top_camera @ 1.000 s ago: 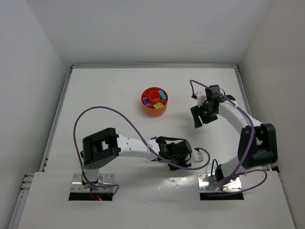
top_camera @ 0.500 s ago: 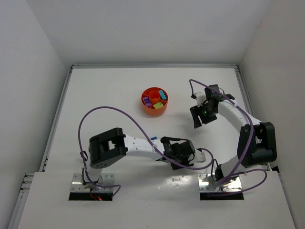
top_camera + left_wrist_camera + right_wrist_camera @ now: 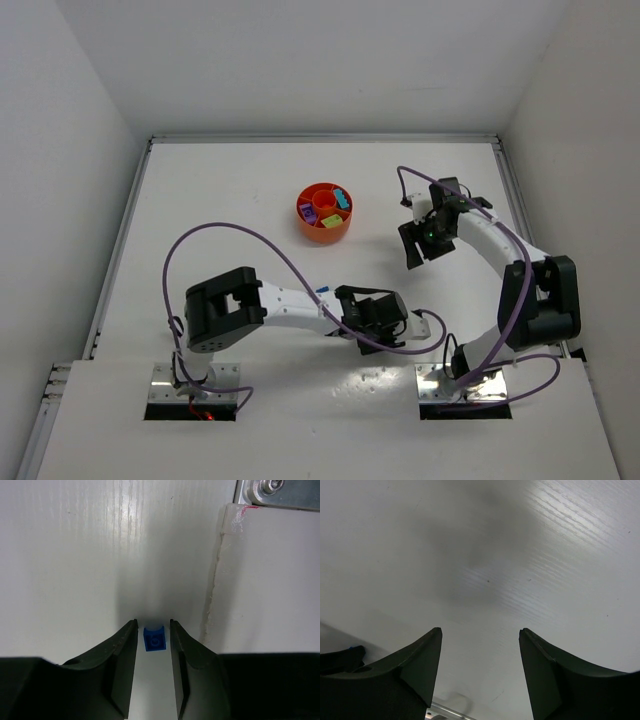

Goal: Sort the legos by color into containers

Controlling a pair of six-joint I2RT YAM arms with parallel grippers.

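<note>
Overhead, the bowl (image 3: pixel 322 233) stands on the tabletop (image 3: pixel 230 220), well apart from the left gripper (image 3: pixel 375 318). Left wrist: jaws narrowly spread around a blue brick (image 3: pixel 154 639), not gripping; centre it, then close squarely. Right wrist: right gripper (image 3: pixel 480 632) jaws spread, empty.

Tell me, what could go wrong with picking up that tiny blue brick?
The blue brick sits between the fingers of the left end effector with thin gaps either side. Being so tiny, it may twist or pop out as they close. A table seam runs close beside one finger, which might snag there.
</note>
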